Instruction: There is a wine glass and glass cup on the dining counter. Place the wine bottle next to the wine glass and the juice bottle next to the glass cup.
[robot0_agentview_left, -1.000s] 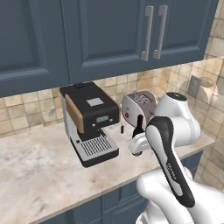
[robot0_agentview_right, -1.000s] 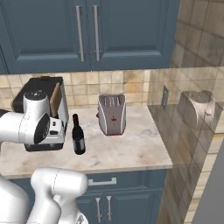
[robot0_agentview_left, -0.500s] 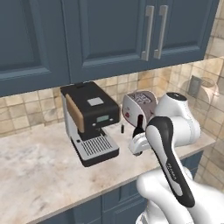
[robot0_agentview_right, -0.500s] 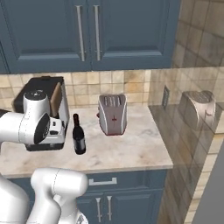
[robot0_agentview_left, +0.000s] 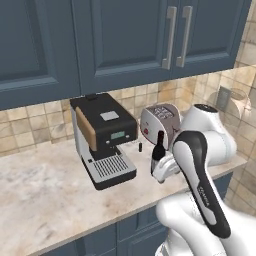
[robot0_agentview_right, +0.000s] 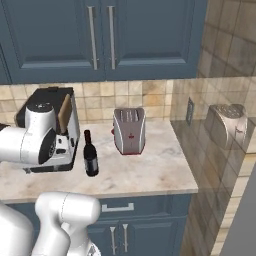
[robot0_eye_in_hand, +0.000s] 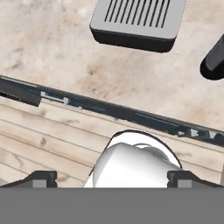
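The wine bottle (robot0_agentview_left: 159, 146) (robot0_agentview_right: 90, 159) is slim and dark with a long neck. It stands upright on the marbled kitchen worktop (robot0_agentview_left: 45, 195), between the coffee machine and the toaster. In the hand view its dark base (robot0_eye_in_hand: 214, 61) shows at the upper right. My gripper (robot0_eye_in_hand: 113, 179) is open and holds nothing. It points down over the worktop's front edge, near the bottle but apart from it. The wine glass, the glass cup, the juice bottle and the dining counter are out of view.
A black coffee machine (robot0_agentview_left: 102, 137) (robot0_agentview_right: 50, 117) stands left of the bottle, its drip tray (robot0_eye_in_hand: 136, 19) ahead of the hand. A silver toaster (robot0_agentview_left: 159, 120) (robot0_agentview_right: 129, 131) stands to the right. Blue wall cabinets (robot0_agentview_left: 125, 40) hang above. A tiled side wall (robot0_agentview_right: 220, 125) closes the right end.
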